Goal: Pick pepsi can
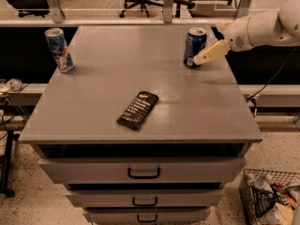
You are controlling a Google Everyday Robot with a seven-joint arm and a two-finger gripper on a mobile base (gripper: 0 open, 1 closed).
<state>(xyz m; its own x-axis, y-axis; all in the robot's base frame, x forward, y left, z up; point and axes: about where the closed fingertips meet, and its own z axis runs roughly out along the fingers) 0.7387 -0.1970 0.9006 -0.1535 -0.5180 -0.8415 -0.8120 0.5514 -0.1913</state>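
The pepsi can (194, 45) stands upright near the 1 o'clock corner of the grey table (108, 78); the claw (206, 55), reaching in from 3 o'clock on a white arm (262, 28), sits just beside the can's right flank; it is still wide open; a slim light-blue can (59, 49) stands at 10 o'clock; a dark flat packet (138, 109) lies near the centre, towards 6 o'clock

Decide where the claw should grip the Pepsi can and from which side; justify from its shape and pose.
Grip the Pepsi can mid-body across its round wall, probably from the picture's right, where the claw sits beside it. It stands upright with straight sides.
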